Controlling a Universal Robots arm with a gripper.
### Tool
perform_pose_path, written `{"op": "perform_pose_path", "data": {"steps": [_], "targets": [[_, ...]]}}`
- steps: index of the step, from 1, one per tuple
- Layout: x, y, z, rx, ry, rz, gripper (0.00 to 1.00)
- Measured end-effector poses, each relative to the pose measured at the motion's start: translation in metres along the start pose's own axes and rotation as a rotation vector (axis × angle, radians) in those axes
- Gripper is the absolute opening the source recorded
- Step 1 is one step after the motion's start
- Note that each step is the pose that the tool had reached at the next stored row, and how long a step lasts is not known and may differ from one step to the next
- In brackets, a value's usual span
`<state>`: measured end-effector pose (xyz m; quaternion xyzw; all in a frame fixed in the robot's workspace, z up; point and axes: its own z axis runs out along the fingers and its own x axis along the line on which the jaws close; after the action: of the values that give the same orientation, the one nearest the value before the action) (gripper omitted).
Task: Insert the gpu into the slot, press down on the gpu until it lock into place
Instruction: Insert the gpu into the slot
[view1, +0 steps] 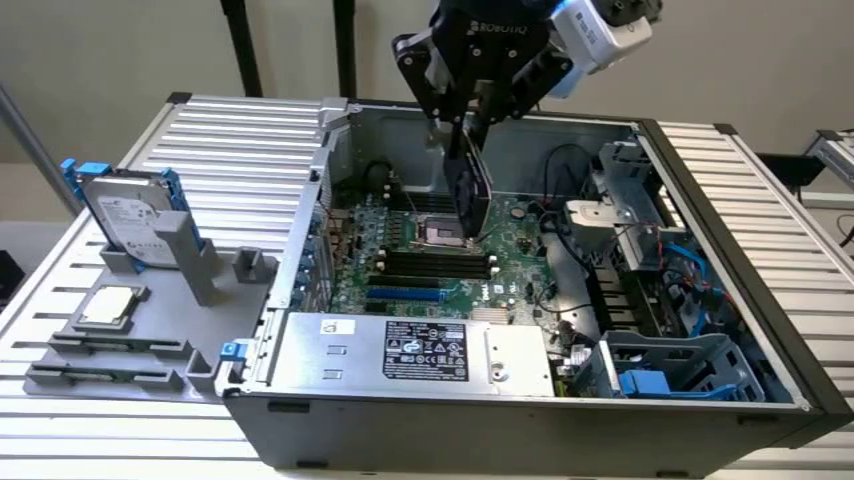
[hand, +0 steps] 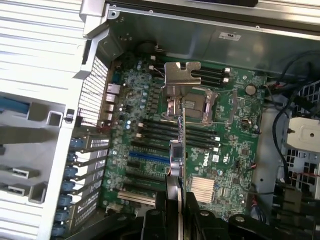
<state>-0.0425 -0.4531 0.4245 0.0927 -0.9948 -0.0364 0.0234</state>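
The hand (view1: 462, 120) is clenched on the gpu (view1: 467, 195), upright over the motherboard's (view1: 521, 242) middle, likely a light, stiff, fragile card (best pinched along its edge, as here).

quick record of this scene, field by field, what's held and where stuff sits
gripper: shut on the gpu
gpu: on edge, over the motherboard, not in the slot
slot: blue, nothing in it
case: open, motherboard facing up
hard drive: outside the case, at the exterior view's left
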Motion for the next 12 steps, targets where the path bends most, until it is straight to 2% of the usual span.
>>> {"op": "perform_pose_path", "data": {"steps": [12], "targets": [[0.0,0.0,0.0,0.0089,0.0156,-0.218,0.26]]}}
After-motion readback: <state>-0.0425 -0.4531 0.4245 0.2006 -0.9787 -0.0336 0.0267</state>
